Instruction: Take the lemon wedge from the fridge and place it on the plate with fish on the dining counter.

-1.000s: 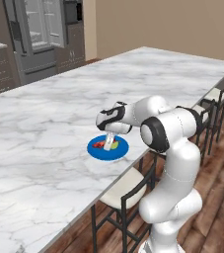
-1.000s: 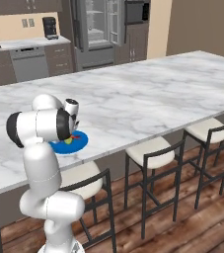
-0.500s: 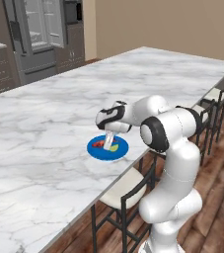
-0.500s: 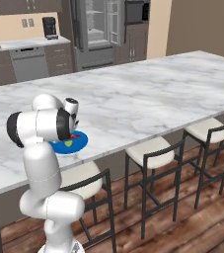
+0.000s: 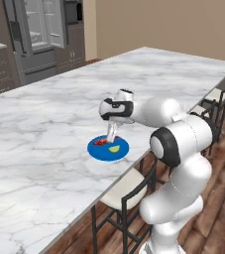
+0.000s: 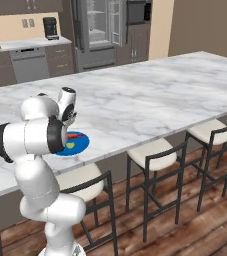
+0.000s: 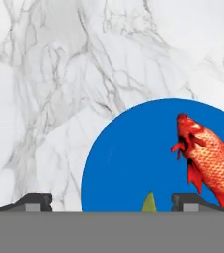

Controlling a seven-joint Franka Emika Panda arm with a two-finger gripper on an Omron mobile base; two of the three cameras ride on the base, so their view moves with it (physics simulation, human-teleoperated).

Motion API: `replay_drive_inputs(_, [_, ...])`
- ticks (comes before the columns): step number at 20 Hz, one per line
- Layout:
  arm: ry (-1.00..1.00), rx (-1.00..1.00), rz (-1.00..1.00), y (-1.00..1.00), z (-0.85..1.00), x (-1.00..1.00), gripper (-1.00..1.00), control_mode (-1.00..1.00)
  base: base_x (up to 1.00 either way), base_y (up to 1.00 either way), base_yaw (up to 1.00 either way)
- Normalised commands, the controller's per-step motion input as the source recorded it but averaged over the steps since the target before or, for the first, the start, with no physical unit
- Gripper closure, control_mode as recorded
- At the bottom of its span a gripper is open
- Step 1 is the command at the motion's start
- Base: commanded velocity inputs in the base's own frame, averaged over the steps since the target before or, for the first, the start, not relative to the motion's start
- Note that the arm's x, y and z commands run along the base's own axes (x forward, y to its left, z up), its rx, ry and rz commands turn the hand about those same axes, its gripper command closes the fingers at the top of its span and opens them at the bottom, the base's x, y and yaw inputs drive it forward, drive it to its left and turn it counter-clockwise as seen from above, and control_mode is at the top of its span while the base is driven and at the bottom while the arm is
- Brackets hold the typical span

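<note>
Counting plates: one blue plate with fish (image 5: 108,148) sat on the dining counter (image 5: 44,124).
On plate: one fish (image 7: 209,160), one lemon wedge (image 5: 114,149).
Gripper (image 7: 111,201): jaws stood wide above plate, holding nothing.

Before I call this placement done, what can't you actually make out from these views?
- Lemon wedge: hand view shows just its tip; the grey gripper body hides the rest.
- Fish: right base view, partly behind the arm.
- Plate: right base view, its left side hidden by the arm.
- Pincer: left base view, finger gap too small to judge.
</note>
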Motion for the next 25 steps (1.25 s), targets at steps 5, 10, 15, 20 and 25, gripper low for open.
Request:
replay_drive_inputs(5, [-0.05,0.01,0.00,-0.60,0.89,-1.00,-1.00,-1.00,0.00,0.00,0.00])
replay_drive_inputs(10, [-0.08,0.01,0.00,-0.66,0.70,-1.00,-1.00,-1.00,0.00,0.00,0.00])
replay_drive_inputs(15, [-0.19,0.00,0.00,-0.57,0.53,-1.00,-1.00,-1.00,0.00,0.00,0.00])
replay_drive_inputs(20, [-0.32,0.00,0.00,-0.41,0.50,-1.00,-1.00,-1.00,0.00,0.00,0.00])
replay_drive_inputs(25, [-0.41,-0.05,-0.01,-0.13,0.96,-1.00,-1.00,-1.00,0.00,0.00,0.00])
